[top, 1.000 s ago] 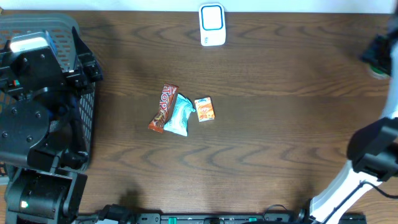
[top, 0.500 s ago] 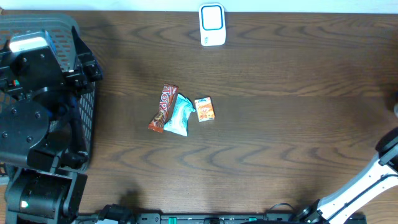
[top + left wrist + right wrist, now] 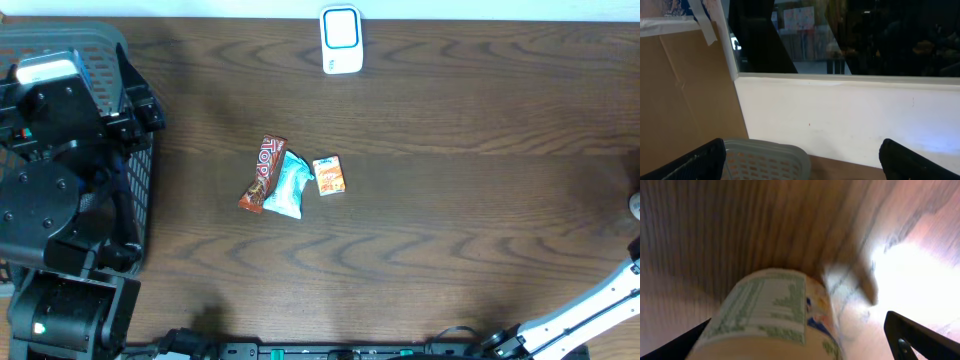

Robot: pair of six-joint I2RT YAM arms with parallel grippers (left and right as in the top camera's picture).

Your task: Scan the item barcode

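The right gripper (image 3: 799, 341) has spread its jaws within the last second; they now stand wide, with a gap on one side of the printed tub (image 3: 771, 307) between them, so it is not pinched; the arm has swung along the right edge of the table (image 3: 450, 250), almost out of the overhead view and well apart from the scanner (image 3: 341, 40); the tub looks released, its scan probably done or dropped; the left gripper (image 3: 800, 162) hangs spread and empty above the basket (image 3: 767, 155), whose contents are hidden; a chocolate bar (image 3: 263, 173), blue packet (image 3: 289, 186) and orange box (image 3: 329, 175) lie mid-table.
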